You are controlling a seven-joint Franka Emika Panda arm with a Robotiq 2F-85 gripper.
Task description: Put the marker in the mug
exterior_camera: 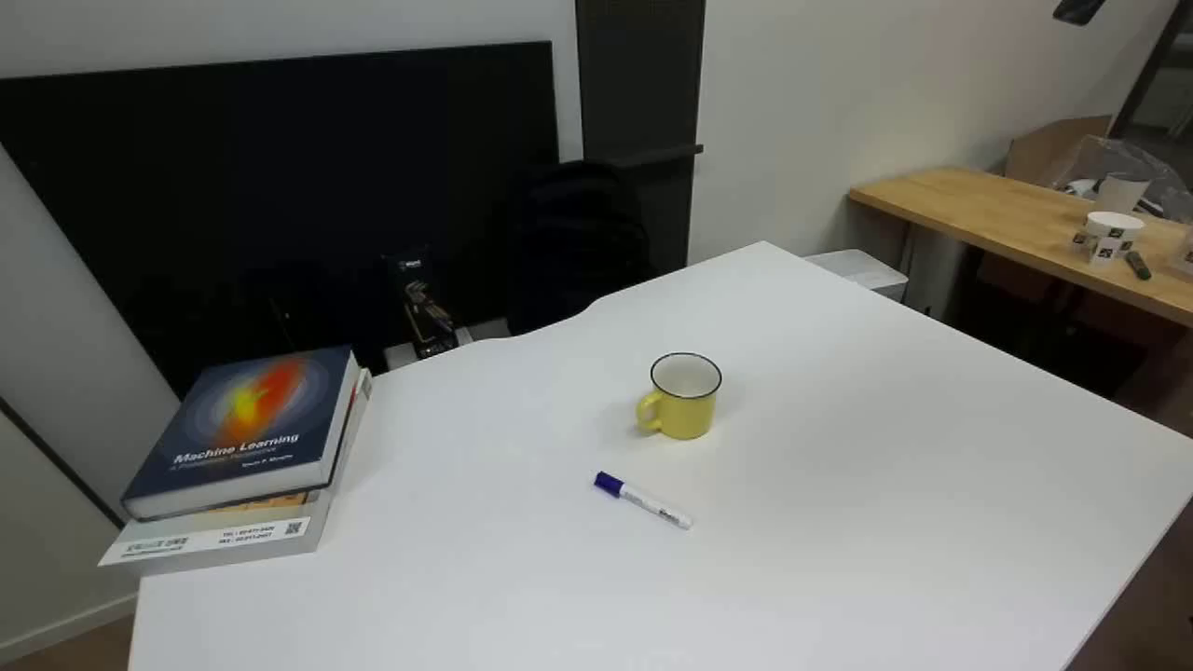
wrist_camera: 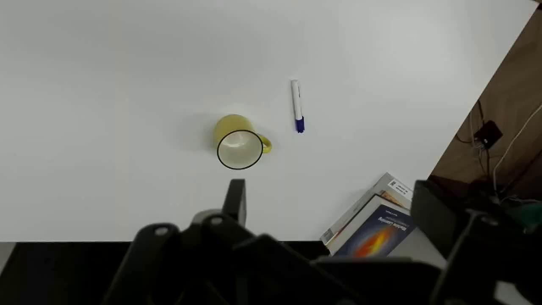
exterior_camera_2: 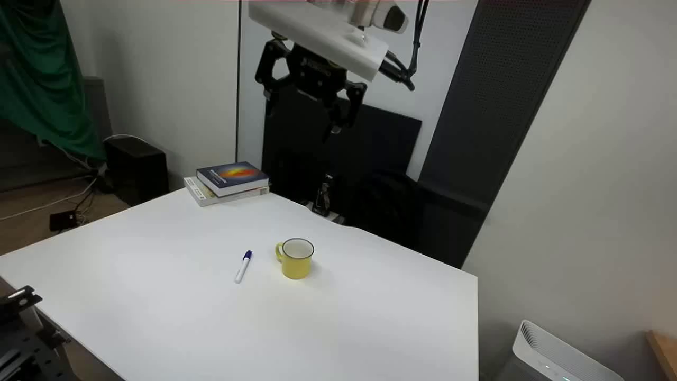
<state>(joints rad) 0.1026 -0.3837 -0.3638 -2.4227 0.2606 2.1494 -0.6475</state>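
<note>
The marker lies flat on the white table, white with a dark blue cap, in both exterior views [exterior_camera: 652, 504] [exterior_camera_2: 243, 269] and the wrist view [wrist_camera: 297, 101]. The yellow mug stands upright beside it, apart from it, with a pale inside and dark rim line. It shows in both exterior views [exterior_camera: 685, 417] [exterior_camera_2: 296, 267] and the wrist view [wrist_camera: 232, 123]. Its handle is on the marker's side in the wrist view, and no object shows inside it. My gripper [exterior_camera_2: 301, 117] is open and empty, high above the table. Its spread fingers also show in the wrist view [wrist_camera: 330, 186].
Two stacked books [exterior_camera: 247, 429] lie at a table corner, also in the wrist view [wrist_camera: 372, 228]. The white table [exterior_camera_2: 174, 307] has a curved edge by a black panel and backpack [exterior_camera: 578, 242]. A wooden side table [exterior_camera: 969, 210] stands beyond, with cups on it.
</note>
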